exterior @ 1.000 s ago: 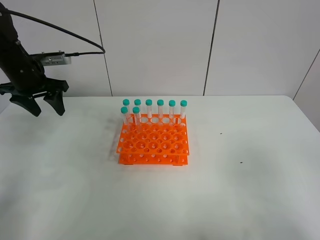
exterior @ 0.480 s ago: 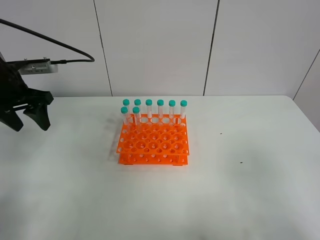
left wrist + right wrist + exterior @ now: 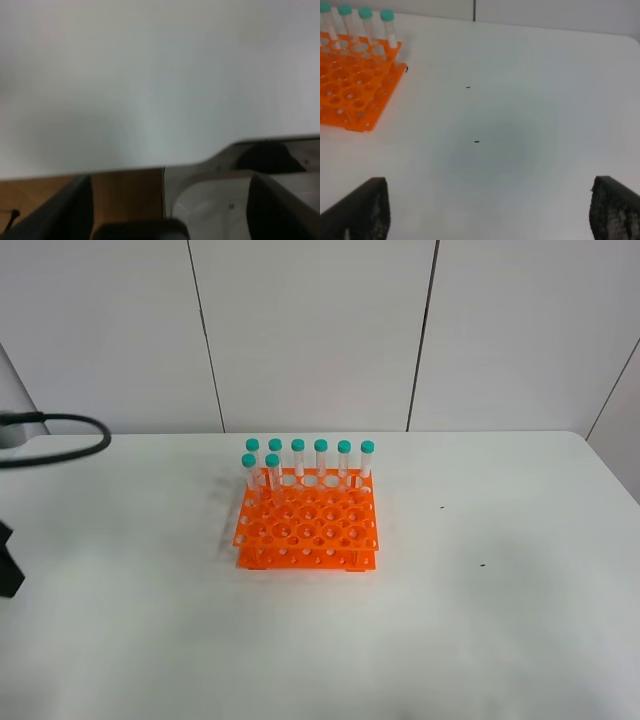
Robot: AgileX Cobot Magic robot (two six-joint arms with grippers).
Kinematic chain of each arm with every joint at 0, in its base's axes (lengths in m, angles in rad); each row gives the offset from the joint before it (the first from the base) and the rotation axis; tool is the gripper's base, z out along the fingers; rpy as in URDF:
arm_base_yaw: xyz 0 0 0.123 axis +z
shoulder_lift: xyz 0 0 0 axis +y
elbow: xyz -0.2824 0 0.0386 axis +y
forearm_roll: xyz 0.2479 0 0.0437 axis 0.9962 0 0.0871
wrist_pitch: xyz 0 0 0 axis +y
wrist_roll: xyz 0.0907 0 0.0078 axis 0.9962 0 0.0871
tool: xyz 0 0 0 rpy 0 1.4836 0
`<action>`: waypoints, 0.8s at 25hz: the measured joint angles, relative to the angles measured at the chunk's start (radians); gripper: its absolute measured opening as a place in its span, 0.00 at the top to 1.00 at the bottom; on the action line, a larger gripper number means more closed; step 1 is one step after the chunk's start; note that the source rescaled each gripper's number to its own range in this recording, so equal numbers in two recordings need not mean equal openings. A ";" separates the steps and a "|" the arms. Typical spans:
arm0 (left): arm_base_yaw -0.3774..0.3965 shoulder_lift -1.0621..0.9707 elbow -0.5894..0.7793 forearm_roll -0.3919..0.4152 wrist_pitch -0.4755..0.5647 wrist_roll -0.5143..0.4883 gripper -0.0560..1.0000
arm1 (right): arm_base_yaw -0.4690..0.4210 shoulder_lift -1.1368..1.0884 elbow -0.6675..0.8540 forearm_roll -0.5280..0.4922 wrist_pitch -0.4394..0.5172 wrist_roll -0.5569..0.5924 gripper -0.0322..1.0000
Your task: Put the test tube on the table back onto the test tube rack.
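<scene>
The orange test tube rack [image 3: 306, 525] stands mid-table on the white table [image 3: 450, 620]. Several teal-capped test tubes [image 3: 320, 458] stand upright in its back rows, two of them in the second row at the left [image 3: 272, 472]. No tube lies on the table in any view. My left gripper [image 3: 170, 182] is open and empty, over the table's edge; only a dark part of it [image 3: 6, 562] shows at the exterior view's left edge. My right gripper [image 3: 488, 182] is open and empty, well to the right of the rack [image 3: 350, 85], and is outside the exterior view.
A black cable [image 3: 70, 436] loops over the table's far left. The left wrist view shows the table's rounded edge [image 3: 200, 162] with brown floor [image 3: 125, 195] and a pale base beyond it. Small dark specks [image 3: 476, 141] mark the table right of the rack.
My left arm has swung left, from beside the wall to almost out of the exterior view. The rack and its tubes have not moved.
</scene>
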State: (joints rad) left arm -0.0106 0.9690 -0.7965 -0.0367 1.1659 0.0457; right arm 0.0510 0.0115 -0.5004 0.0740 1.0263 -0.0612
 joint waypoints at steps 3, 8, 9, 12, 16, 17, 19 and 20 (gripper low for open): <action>0.000 -0.158 0.132 0.000 -0.033 -0.002 0.00 | 0.000 0.000 0.000 0.000 0.000 0.000 0.11; 0.000 -0.406 0.294 0.000 -0.090 -0.003 0.00 | 0.000 0.000 0.000 0.000 0.000 0.000 0.11; 0.000 -0.452 0.297 0.000 -0.100 -0.003 0.00 | 0.000 0.000 0.000 0.000 0.000 0.000 0.11; 0.000 -0.571 0.300 0.000 -0.115 -0.003 0.00 | 0.000 0.000 0.000 0.000 0.000 0.000 0.11; 0.000 -0.697 0.304 0.000 -0.115 -0.003 0.00 | 0.000 0.000 0.000 0.000 0.000 0.000 0.11; 0.000 -0.723 0.304 0.000 -0.115 -0.003 0.00 | 0.000 0.000 0.000 0.000 0.000 0.000 0.11; 0.000 -0.768 0.304 0.000 -0.115 -0.003 0.00 | 0.000 0.000 0.000 0.000 0.000 0.000 0.11; 0.000 -0.791 0.304 0.000 -0.115 -0.003 0.00 | 0.000 0.000 0.000 0.000 0.000 0.000 0.11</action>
State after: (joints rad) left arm -0.0106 0.1776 -0.4928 -0.0367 1.0513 0.0424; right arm 0.0510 0.0115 -0.5004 0.0740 1.0263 -0.0612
